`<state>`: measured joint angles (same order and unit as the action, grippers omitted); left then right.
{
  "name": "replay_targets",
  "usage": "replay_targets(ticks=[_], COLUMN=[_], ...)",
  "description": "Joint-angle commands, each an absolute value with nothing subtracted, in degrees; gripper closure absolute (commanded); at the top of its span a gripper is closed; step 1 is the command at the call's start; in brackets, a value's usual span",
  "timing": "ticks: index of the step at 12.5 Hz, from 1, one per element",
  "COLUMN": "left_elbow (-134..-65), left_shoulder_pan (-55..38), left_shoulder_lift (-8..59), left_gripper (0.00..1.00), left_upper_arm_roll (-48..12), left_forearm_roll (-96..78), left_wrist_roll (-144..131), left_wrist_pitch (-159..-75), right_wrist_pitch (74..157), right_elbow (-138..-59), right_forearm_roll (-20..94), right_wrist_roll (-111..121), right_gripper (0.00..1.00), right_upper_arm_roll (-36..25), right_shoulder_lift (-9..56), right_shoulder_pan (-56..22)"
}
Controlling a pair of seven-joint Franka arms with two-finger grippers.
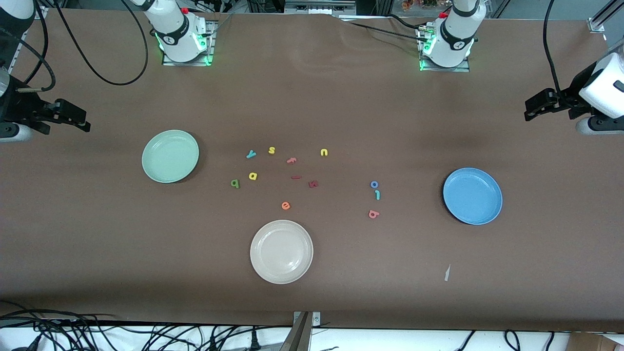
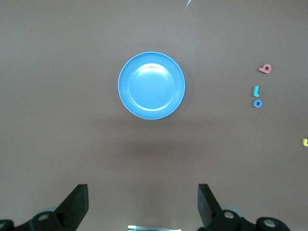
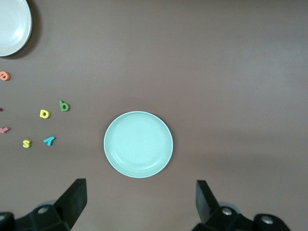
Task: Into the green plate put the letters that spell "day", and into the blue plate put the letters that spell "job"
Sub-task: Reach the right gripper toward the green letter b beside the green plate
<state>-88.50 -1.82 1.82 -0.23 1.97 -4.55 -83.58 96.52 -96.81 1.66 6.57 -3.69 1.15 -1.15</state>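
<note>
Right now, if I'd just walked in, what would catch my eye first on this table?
Three round plates: the green plate toward the right arm's end, the blue plate toward the left arm's end, and a cream-white plate nearest the front camera. Between them lies a scatter of tiny colourful foam letters. Both arms are at the table's ends, grippers open.

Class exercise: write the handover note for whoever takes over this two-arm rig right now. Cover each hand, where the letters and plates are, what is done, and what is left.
Left hand: open, empty, above the table beside the blue plate.
Right hand: open, empty, beside the green plate.
d, a, y lie on the table near the green plate; o, j, b near the blue plate.
Done: nothing; both plates empty.
Left: all six letters.
</note>
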Motion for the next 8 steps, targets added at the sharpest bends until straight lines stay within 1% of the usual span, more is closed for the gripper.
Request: replay_targets(ticks=[1,3,5,8], left_elbow=[-86.84,-86.84,-86.84,-86.84], left_shoulder_pan=[-1.93,-2.02,-2.02,-2.02], left_shoulder_lift=[2.29,2.29,2.29,2.29], left_gripper=[0.00,0.00,0.00,0.00], left_upper_arm_roll=[-0.35,-0.35,-0.35,-0.35], left_forearm_roll=[1.67,1.67,1.67,1.67], left_wrist_roll=[-5.10,-5.10,-5.10,-5.10], left_wrist_pitch=[-82.27,-82.18,-82.27,-82.18], right_wrist_pitch=[94.50,93.25,93.51,97.72], right_elbow=[-97.64,-97.91,-98.26,-99.05], right_forearm_roll=[1.41,0.27,0.18,0.35], right_wrist_roll=[6.33,3.19,-0.34,-0.70], right_gripper=[0.00,0.00,0.00,0.00], right_upper_arm_roll=[-3.52,-3.52,-3.43,-3.16], right_shoulder_lift=[1.40,2.63,4.29,10.96], right_shoulder_pan=[-4.37,-7.37,-8.78,-13.69])
